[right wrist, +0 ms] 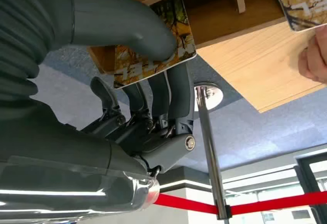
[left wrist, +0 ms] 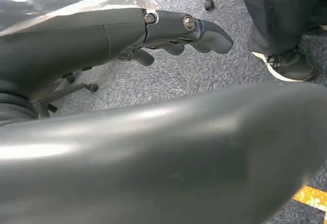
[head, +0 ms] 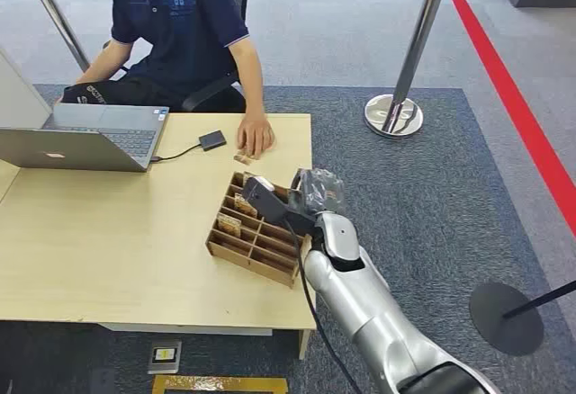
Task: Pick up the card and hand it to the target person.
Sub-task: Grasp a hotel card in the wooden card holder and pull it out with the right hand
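At the desk (head: 136, 232), our right hand (right wrist: 154, 96) pinches a printed card (right wrist: 154, 63) between the thick thumb on its face and the dark fingers (right wrist: 179, 93) behind it, over the compartmented wooden tray (head: 255, 232) at the desk's near right corner. The card reads as thin, light and stiff, with a glossy face that we judge slippery; the hold sits along one edge, so a firm pinch well in from the rim looks safest, leaving the far end free for the taker. More cards (head: 229, 225) stand in the tray's slots. The seated person (head: 180, 30) rests a hand (head: 255, 133) flat on the desk beyond the tray, touching another card (right wrist: 302, 1) that lies there. A laptop (head: 88, 138) and a small dark device (head: 211, 139) on a cable occupy the far left. Our left hand (left wrist: 181, 32) hangs low over grey carpet, fingers loosely extended, holding nothing. We judge the lift begun and the handover not yet made.
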